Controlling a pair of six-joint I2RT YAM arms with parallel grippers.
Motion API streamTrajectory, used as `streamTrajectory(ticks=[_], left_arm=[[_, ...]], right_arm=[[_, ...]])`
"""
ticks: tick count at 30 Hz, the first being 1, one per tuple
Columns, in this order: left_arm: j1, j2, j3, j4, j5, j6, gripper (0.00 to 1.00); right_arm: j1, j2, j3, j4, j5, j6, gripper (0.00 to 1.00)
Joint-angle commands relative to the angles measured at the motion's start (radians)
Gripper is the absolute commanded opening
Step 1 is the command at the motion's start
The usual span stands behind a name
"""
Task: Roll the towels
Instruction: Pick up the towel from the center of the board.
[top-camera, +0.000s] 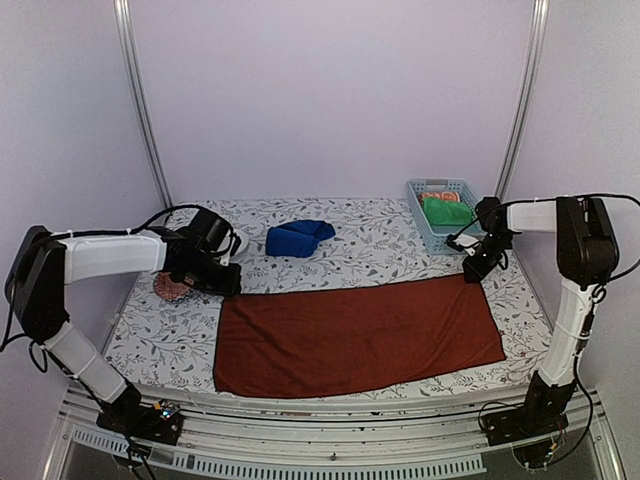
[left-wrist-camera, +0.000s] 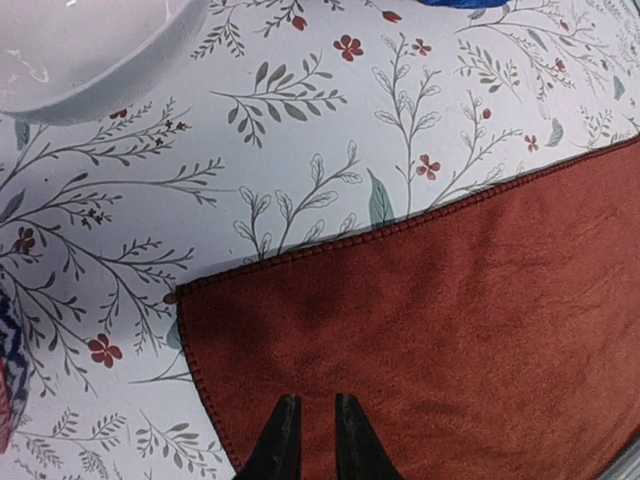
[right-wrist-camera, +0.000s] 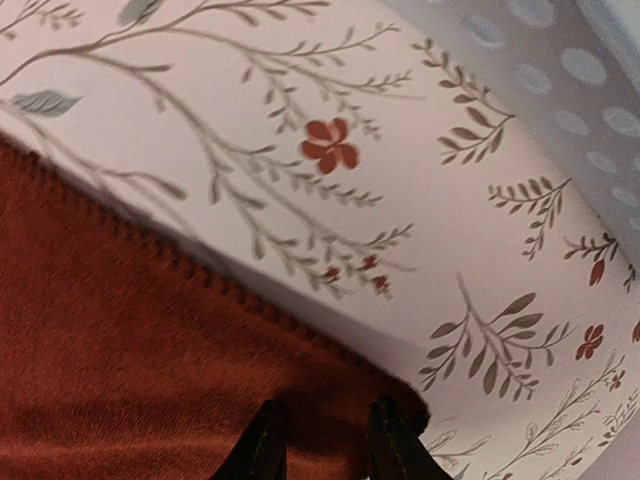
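— Left gripper: state to be entered?
— Fingers are seen only slightly parted, set just above the far-left corner of the dark brick-red rectangular cloth towel. Nothing is held between them.
— Right gripper?
— Jaws are noted wider apart, placed over the opposite far corner of the same towel. Cloth shows in the gap, but no pinched fold is seen; a grip is judged absent.
— Position of the red towel?
— It is spread flat at full length, spanning from one gripper to the other and extending to the near side of both. No turn of a roll is seen at either end.
— And the royal blue soft cloth towel?
— It is found bunched in a loose heap beyond the left gripper, toward the right one, well apart from both. It is not read as a neat roll.
— Progress to be recorded?
— Judged early. The red towel is laid out flat for rolling but is not yet rolled, and the blue is not yet spread. Both rolls are left to be done.
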Motion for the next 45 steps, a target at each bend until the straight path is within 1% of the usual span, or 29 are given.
streamTrajectory(ticks=[1,3,6,11,15,18,23,28,32,34,36,38,39,42,45], left_arm=[[-0.042,-0.095,-0.062,-0.027,0.056,-0.06,0.14],[-0.052,-0.121,-0.097,-0.028,0.122,-0.092,0.11],[-0.093,-0.136,-0.141,-0.059,0.202,-0.119,0.05],[-0.166,-0.157,-0.228,-0.115,0.222,-0.192,0.01],[-0.181,-0.188,-0.305,-0.153,0.207,-0.263,0.0],[-0.182,-0.191,-0.346,-0.181,0.146,-0.29,0.0],[-0.18,-0.132,-0.327,-0.241,0.062,-0.342,0.0],[-0.177,-0.093,-0.319,-0.273,0.002,-0.365,0.0],[-0.155,-0.06,-0.292,-0.287,-0.003,-0.346,0.0],[-0.15,-0.059,-0.253,-0.31,-0.014,-0.322,0.0],[-0.142,-0.066,-0.198,-0.332,0.017,-0.277,0.0],[-0.129,-0.074,-0.132,-0.365,0.064,-0.213,0.06],[-0.124,-0.078,-0.093,-0.39,0.066,-0.188,0.1],[-0.081,-0.08,0.0,-0.437,0.009,-0.131,0.23],[-0.006,-0.057,0.052,-0.418,-0.027,-0.077,0.3]], right_arm=[[-0.004,-0.155,-0.056,-0.116,-0.137,-0.027,0.31],[-0.005,-0.24,-0.106,-0.131,-0.164,-0.032,0.34],[-0.004,-0.329,-0.204,-0.167,-0.185,-0.039,0.35],[-0.004,-0.443,-0.437,-0.195,-0.156,-0.103,0.3],[-0.004,-0.533,-0.587,-0.21,-0.108,-0.17,0.28],[-0.005,-0.563,-0.658,-0.202,-0.064,-0.21,0.28],[-0.004,-0.564,-0.718,-0.183,0.027,-0.232,0.27],[-0.004,-0.615,-0.708,-0.232,0.026,-0.244,0.27],[-0.004,-0.623,-0.644,-0.32,-0.068,-0.239,0.28],[-0.004,-0.635,-0.594,-0.354,-0.115,-0.235,0.29],[-0.007,-0.651,-0.527,-0.355,-0.14,-0.235,0.32],[-0.014,-0.637,-0.455,-0.357,-0.165,-0.231,0.34],[-0.024,-0.615,-0.418,-0.355,-0.174,-0.227,0.35],[-0.072,-0.519,-0.305,-0.299,-0.171,-0.182,0.35],[-0.12,-0.421,-0.215,-0.237,-0.165,-0.107,0.35]])
